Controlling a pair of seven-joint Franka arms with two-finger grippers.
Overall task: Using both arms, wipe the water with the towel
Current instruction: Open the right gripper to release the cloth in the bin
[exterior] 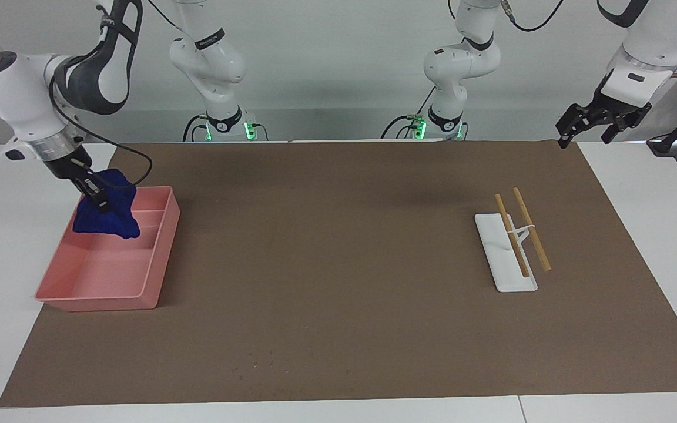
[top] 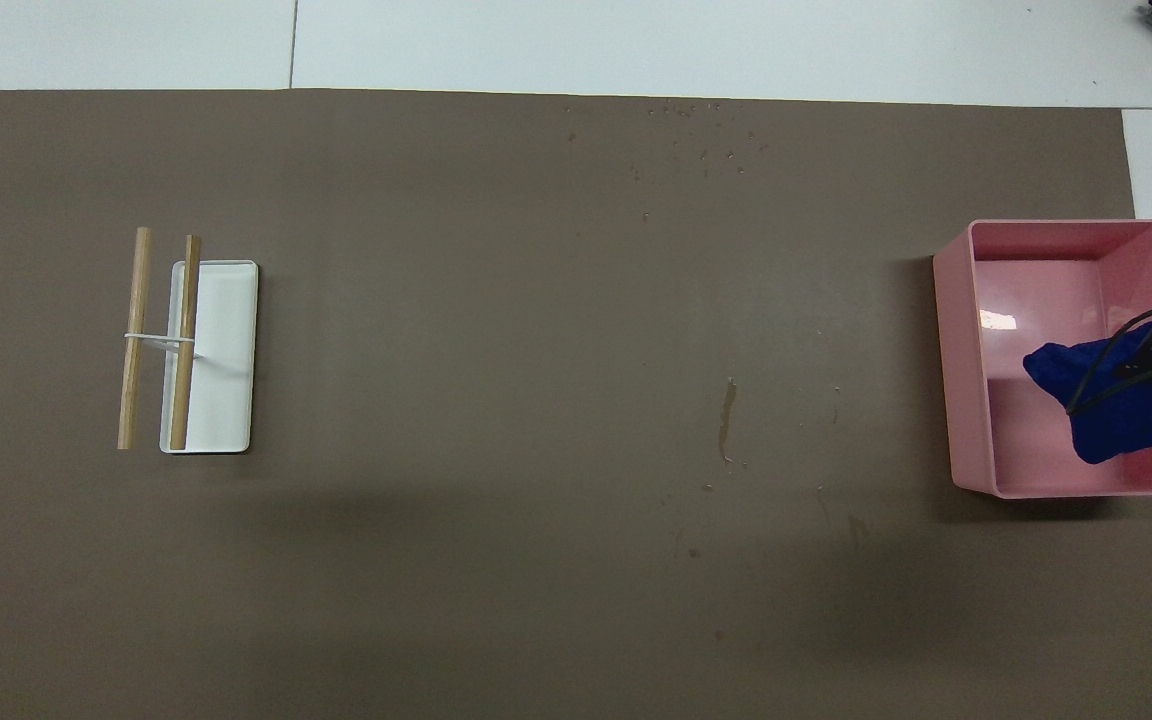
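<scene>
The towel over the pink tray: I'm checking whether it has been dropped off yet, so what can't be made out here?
- Contact: whether the towel touches the pink tray floor; facing view, towel hides it.
- Right gripper: overhead view, cut off by the edge.
- Left gripper: overhead view, only a black sliver at the edge.
- Water on the mat: only a faint streak shows.
</scene>
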